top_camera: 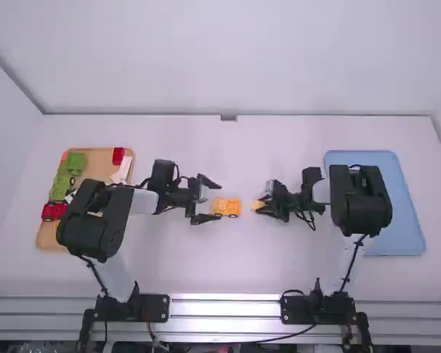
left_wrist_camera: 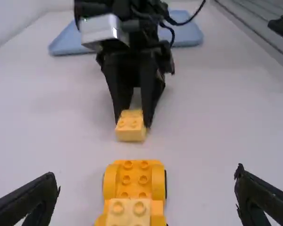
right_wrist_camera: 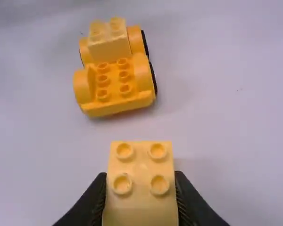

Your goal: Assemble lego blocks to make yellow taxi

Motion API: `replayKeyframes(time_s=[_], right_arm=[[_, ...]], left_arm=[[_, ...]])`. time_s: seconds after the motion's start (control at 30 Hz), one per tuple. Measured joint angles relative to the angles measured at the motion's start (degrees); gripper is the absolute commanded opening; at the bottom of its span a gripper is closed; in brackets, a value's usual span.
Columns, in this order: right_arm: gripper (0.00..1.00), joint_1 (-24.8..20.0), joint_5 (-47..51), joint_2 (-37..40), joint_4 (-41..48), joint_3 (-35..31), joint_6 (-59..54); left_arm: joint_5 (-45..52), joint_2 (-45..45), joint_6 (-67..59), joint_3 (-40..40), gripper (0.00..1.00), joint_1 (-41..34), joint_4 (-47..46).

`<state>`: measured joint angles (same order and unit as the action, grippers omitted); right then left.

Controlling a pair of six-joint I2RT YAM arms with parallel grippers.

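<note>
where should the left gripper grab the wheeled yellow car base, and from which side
Probably across the raised sides of the car base, from the end nearest the left gripper: they stand parallel and leave the studs free.

You're at a lab-type robot station: left arm [top_camera: 88, 232] and right arm [top_camera: 361, 202] on metal rails [top_camera: 224, 308], white table [top_camera: 228, 272], plain pale wall [top_camera: 228, 59] behind.

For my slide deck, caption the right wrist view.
Right gripper holding a yellow block, with the yellow toy car base on the white table beyond.
</note>
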<state>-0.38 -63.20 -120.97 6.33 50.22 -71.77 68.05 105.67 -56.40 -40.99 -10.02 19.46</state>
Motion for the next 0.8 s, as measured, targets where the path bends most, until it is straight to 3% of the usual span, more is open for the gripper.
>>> replayKeyframes(time_s=[0.07,0.3,0.4,0.57,0.8], right_arm=[[0.13,0.0,-0.2,0.0,4.5,2.3,-0.4],[0.13,1.0,-0.2,1.0,32.6,13.0,-11.9],[0.13,3.0,0.8,3.9,39.0,15.6,-17.7],[0.11,6.6,5.7,11.5,36.9,16.8,-16.1],[0.06,12.4,21.2,27.9,26.9,13.3,-1.5]], left_arm=[[-0.4,0.0,-1.4,0.0,1.00,0.0,-1.0],[-3.5,0.4,-3.7,0.0,1.00,-1.0,-1.0],[-3.5,2.5,-3.7,0.0,1.00,-1.4,0.2],[-2.6,5.5,-3.7,0.0,0.99,-1.3,2.9],[-2.1,6.0,-3.7,0.0,1.00,-1.4,3.8]])
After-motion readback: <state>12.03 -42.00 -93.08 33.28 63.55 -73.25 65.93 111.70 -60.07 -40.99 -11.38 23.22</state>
